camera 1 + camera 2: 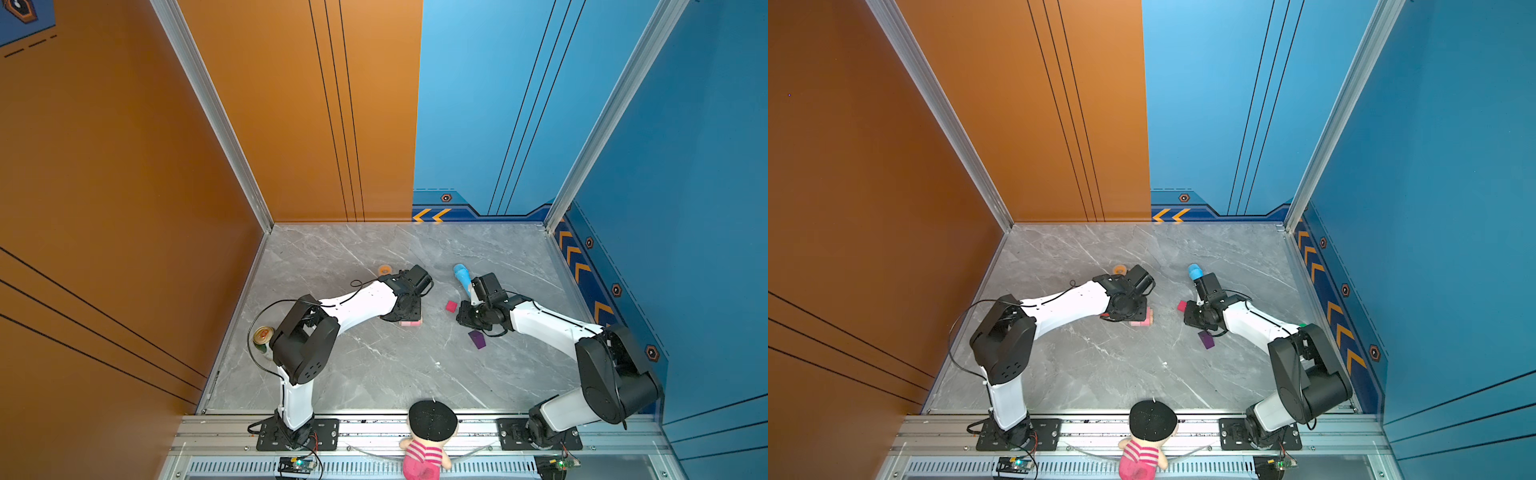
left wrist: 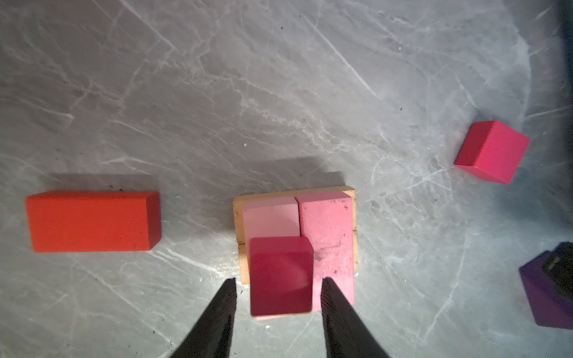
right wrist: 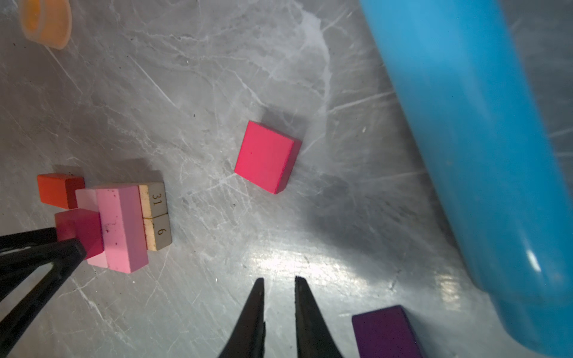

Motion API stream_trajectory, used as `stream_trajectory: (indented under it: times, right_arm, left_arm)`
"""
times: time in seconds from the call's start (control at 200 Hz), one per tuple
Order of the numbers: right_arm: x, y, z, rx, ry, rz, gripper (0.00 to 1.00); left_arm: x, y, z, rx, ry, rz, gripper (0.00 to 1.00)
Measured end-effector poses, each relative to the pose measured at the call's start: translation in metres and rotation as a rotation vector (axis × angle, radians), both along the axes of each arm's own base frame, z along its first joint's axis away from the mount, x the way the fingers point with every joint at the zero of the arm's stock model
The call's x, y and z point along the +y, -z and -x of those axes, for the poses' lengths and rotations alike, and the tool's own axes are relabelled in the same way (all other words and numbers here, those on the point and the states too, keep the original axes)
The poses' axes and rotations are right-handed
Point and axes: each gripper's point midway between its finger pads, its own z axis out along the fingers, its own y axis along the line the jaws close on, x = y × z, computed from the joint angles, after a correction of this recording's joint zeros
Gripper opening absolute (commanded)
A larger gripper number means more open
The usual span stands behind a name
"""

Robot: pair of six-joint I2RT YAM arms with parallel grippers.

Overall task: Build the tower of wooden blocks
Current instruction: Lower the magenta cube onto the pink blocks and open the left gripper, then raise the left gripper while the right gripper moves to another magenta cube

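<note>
As left jaws flank magenta cube (image 2: 280, 276), gaps show | right jaws ajar; empty

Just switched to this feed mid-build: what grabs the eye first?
The half-built tower near the table's middle: a magenta cube sits atop pink bricks on tan slabs, flanked by the open left gripper. Next comes the big blue tube lying by the right gripper, with a loose magenta cube on the table between the arms.
</note>
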Motion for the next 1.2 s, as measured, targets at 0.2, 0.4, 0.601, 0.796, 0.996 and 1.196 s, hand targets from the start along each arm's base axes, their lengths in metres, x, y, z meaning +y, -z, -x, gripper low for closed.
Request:
stream_trajectory:
  times: [0.2, 0.4, 0.601, 0.796, 0.996, 1.196]
  right_arm:
    - [0.001, -0.002, 0.000, 0.003, 0.002, 0.010, 0.35]
    - [0.012, -0.013, -0.015, -0.018, 0.010, 0.021, 0.50]
    - [0.014, -0.005, -0.029, -0.002, 0.062, 0.084, 0.53]
    - [0.015, -0.005, -0.040, 0.002, 0.134, 0.139, 0.53]
    - [0.024, -0.005, -0.051, -0.004, 0.177, 0.198, 0.52]
    - [0.020, 0.007, -0.051, 0.030, 0.217, 0.258, 0.51]
  left_arm:
    - [0.001, -0.033, -0.003, -0.074, 0.022, 0.035, 0.49]
    - [0.003, -0.062, -0.006, -0.149, 0.058, 0.064, 0.50]
    - [0.019, -0.072, -0.011, -0.202, 0.061, 0.115, 0.50]
    - [0.041, -0.056, -0.016, -0.184, 0.031, 0.184, 0.50]
    - [0.053, -0.043, -0.020, -0.148, 0.016, 0.232, 0.50]
    - [0.057, -0.040, -0.018, -0.141, 0.022, 0.256, 0.50]
